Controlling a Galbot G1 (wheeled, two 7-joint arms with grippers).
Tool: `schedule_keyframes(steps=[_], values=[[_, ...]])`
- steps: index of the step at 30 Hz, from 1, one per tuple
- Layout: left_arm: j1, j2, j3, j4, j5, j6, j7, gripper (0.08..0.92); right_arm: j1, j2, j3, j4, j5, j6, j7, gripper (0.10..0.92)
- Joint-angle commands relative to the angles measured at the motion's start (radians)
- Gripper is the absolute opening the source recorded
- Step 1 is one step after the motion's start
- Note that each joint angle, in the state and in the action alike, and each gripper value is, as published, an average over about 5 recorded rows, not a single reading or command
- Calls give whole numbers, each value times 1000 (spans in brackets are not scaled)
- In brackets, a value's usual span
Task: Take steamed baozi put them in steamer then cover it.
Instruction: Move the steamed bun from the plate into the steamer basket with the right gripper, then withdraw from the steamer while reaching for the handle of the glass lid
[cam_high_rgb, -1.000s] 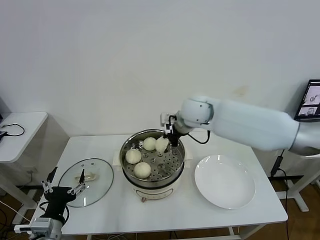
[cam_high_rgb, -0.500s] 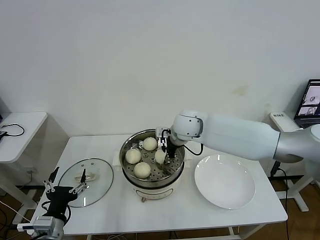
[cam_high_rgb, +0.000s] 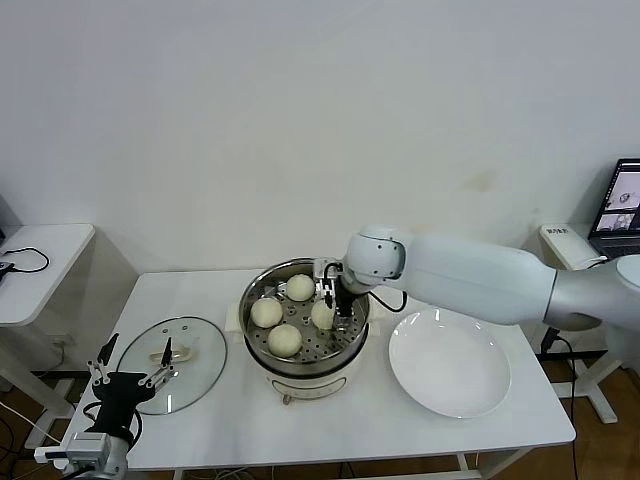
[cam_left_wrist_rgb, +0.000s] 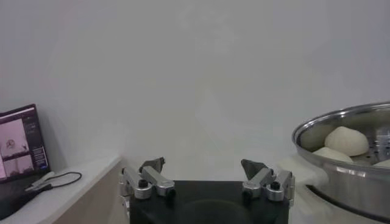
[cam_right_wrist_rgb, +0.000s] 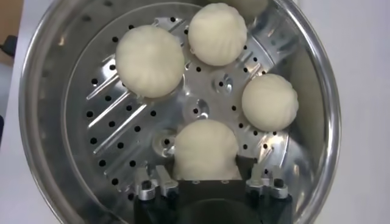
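Observation:
The steel steamer (cam_high_rgb: 248, 318) stands mid-table and holds four cream-white baozi. Three lie free on the perforated tray (cam_right_wrist_rgb: 122, 115): one at the back (cam_high_rgb: 300, 287), one at the left (cam_high_rgb: 266, 312), one at the front (cam_high_rgb: 285, 340). My right gripper (cam_high_rgb: 335, 306) reaches into the pot and is opening around the fourth baozi (cam_right_wrist_rgb: 206, 143), which rests low on the tray's right side. In the right wrist view my gripper (cam_right_wrist_rgb: 206, 163) has a finger on each side of that bun. The glass cover (cam_high_rgb: 196, 368) lies flat at the table's left. My left gripper (cam_high_rgb: 130, 381) is open beside it.
A flat white plate (cam_high_rgb: 450, 363) lies to the right of the steamer. A side table with a cable (cam_high_rgb: 30, 262) stands at far left. A screen (cam_high_rgb: 622, 200) is at far right. The left wrist view shows the steamer's rim (cam_left_wrist_rgb: 341, 176) with buns inside.
My right gripper has come down from the steamer's back rim and set the held baozi low on the tray. The left gripper has shifted only slightly.

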Motion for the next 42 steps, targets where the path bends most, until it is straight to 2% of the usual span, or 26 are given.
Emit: schedule_keyframes(steps=[1,6,11,15,20,26,32,37,42], values=[[1,1,-1,-4,0,1,0,823,30,-75,57,73,2,-2,-9,808],[0,2,-3,-4,-1,0,1,823,-2,-167,135,181,43,17,100,822],[-1,0,-3,5,1,-18,3,823,-162,-276,272,300,121,105,376,823],[-4,-3,-5,25,12,-60,12,823,-443,-364,489,351,29,266,555,822],[1,-8,-22,52,36,-95,14,823,-871,-396,889,385,-142,491,654,823],[8,-16,-35,85,57,-112,7,823,-1360,-272,1355,421,-303,739,651,823],[1,-26,-20,122,121,-120,-9,823,-1667,-61,1697,437,-359,921,601,823],[-24,-15,-20,190,279,-131,-22,823,-1819,112,1889,450,-323,982,557,823],[-52,18,-76,288,675,-179,-9,823,-1905,233,1989,480,-268,962,534,823]])
